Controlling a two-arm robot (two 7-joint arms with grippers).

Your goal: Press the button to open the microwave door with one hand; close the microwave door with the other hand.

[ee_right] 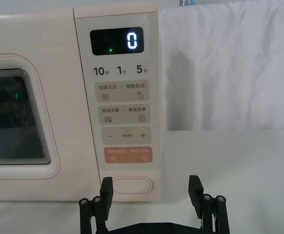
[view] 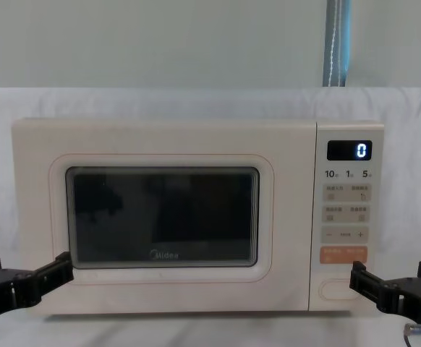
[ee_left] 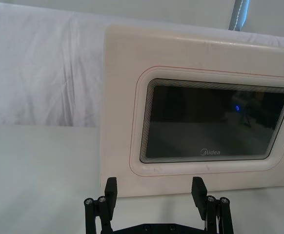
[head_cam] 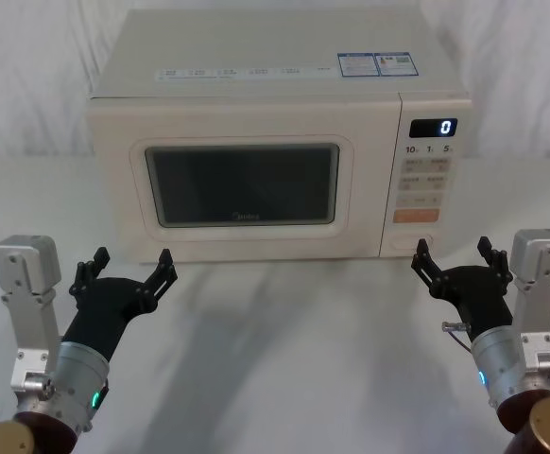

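**Lining up the button press: get the pincer square first**

The white worktop was bare and white cloth hung as a backdrop behind everything, so the setup was plain and uncluttered. Nearest the robot, both arms sat low in front of the oven. The right pincer, the one with the blue ring on its wrist, was spread wide with nothing in it, hovering just short of the control panel's lower corner. The left pincer, green ring, was likewise released and empty, parked in front of the door's lower left corner.

Further back, the microwave door was fully shut, flush with the body. The button, the wide blank cream key at the very bottom of the panel, sat right under the orange key and, in the right wrist view, closer to one fingertip than centred between the two.

My take on doing this well: with the fingers splayed that wide they'd straddle the key, so I'd either close them into one blunt tip or shift sideways so one finger lands dead centre. Push straight in, not upward, or you'd clip the orange key. The oven could skid back on the smooth worktop, so press firmly but slowly. Keep the left arm clear of the door's swing.
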